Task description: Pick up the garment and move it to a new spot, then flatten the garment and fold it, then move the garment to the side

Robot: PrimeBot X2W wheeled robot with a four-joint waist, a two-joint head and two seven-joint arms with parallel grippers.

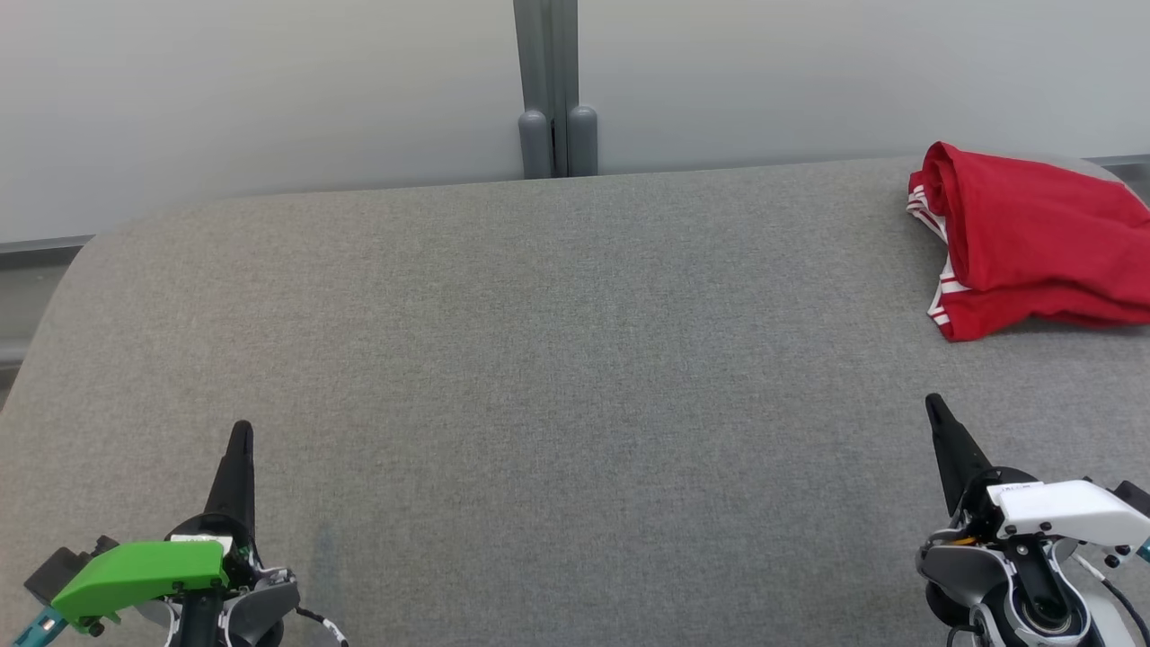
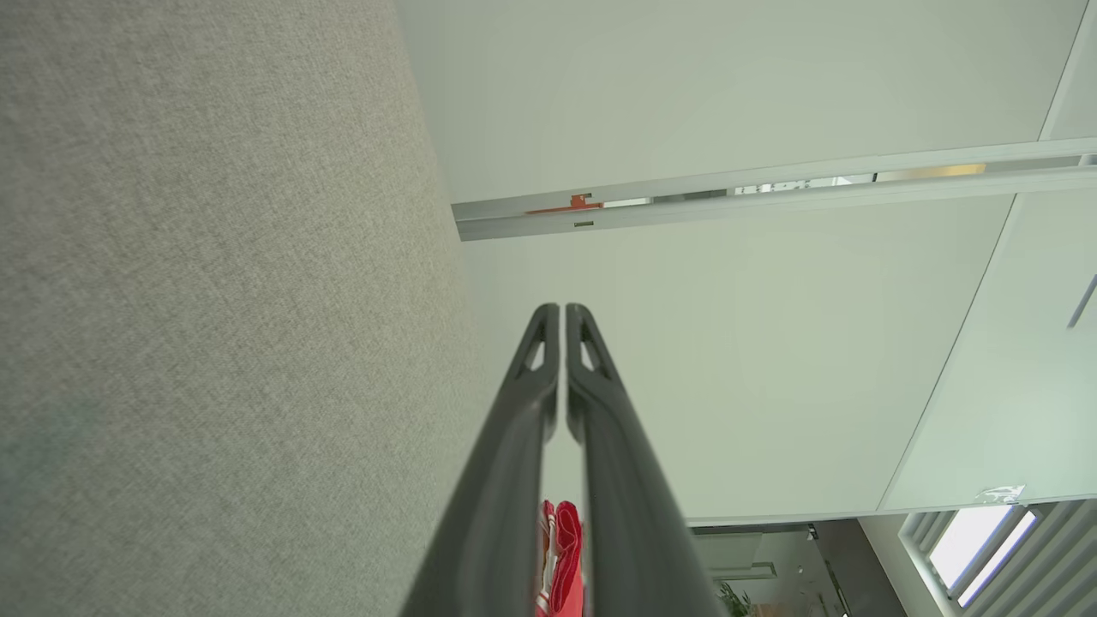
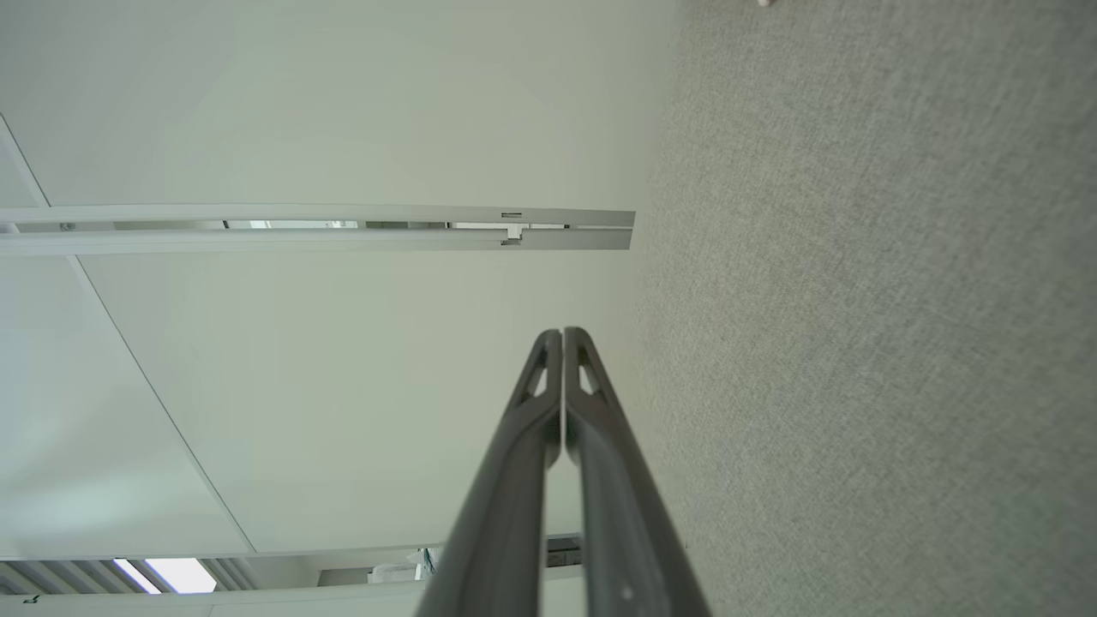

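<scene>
Nearest, at the lower left of the head view, the left gripper [image 1: 241, 431] points up over the grey padded surface [image 1: 539, 359], a green cover [image 1: 144, 571] on its wrist; its two dark fingers are pressed together into one point, and the left wrist view shows the same gripper [image 2: 561, 310] closed tip to tip, gripping nothing. At the lower right, the right gripper [image 1: 934, 406] stands likewise, a white cover [image 1: 1069, 508] on its wrist; in the right wrist view that gripper [image 3: 561, 334] is closed too, its tips touching with nothing between them. Both hang just above the grey surface [image 3: 857, 343], well apart from each other. Farther off, at the far right of the surface near its back edge, lies the red garment [image 1: 1024, 234], bunched and partly folded over itself, with white stripes along its left hem; it is well apart from both grippers, and its right side runs out of the head view; a sliver of the garment [image 2: 566, 548] shows through the slit lower down the left fingers. Beyond the surface stands a pale wall [image 1: 269, 90] with a grey post [image 1: 550, 90] at its middle.
</scene>
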